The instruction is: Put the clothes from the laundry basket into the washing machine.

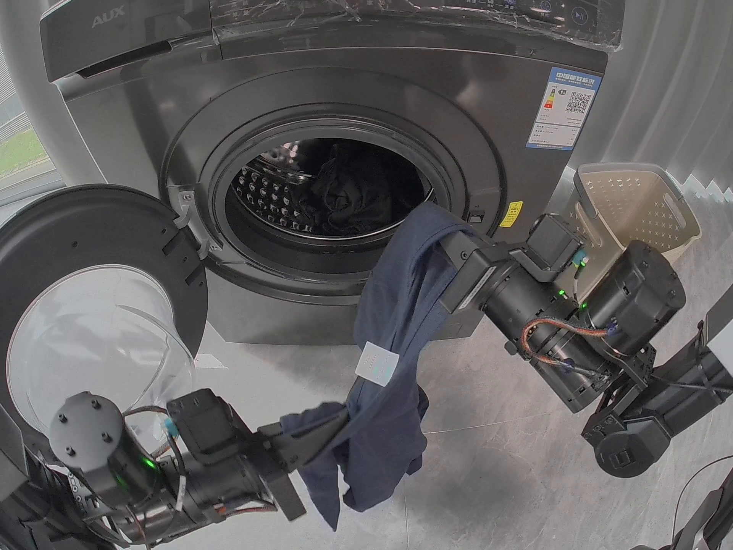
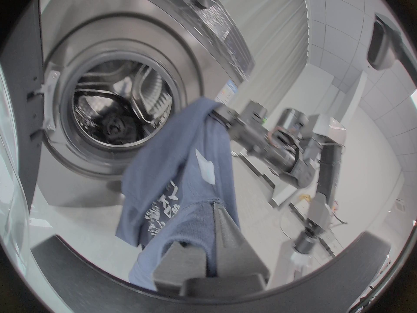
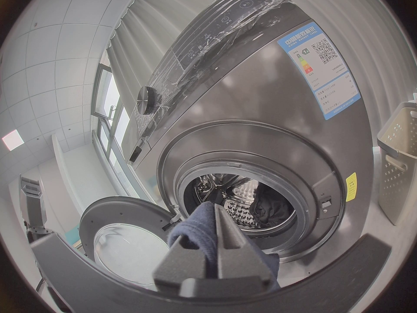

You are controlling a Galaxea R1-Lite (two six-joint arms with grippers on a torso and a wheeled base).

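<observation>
One dark garment [image 1: 351, 185] is loaded; the navy shirt [image 1: 389, 330] (clenched by left gripper [image 1: 324, 425] and right gripper [image 1: 452, 242]) is held before the drum [image 1: 267, 192].

- The head view looks forward and down from above at the front of the washing machine [image 1: 328, 78], near enough that the drum mouth [image 1: 328, 185] sits mid-frame.
- The left wrist view looks along the left gripper [image 2: 209, 240] from low down, facing up and across at the drum mouth, with the right arm [image 2: 278, 148] farther off.
- The right wrist view looks along the right gripper [image 3: 216, 238], close before the machine and tilted up toward its front and the ceiling [image 3: 52, 44].
- All three views share the drum mouth and the navy garment [image 1: 389, 330].
- The head and right wrist views also share the laundry basket [image 1: 634, 200] and the swung-out door [image 1: 92, 269].
</observation>
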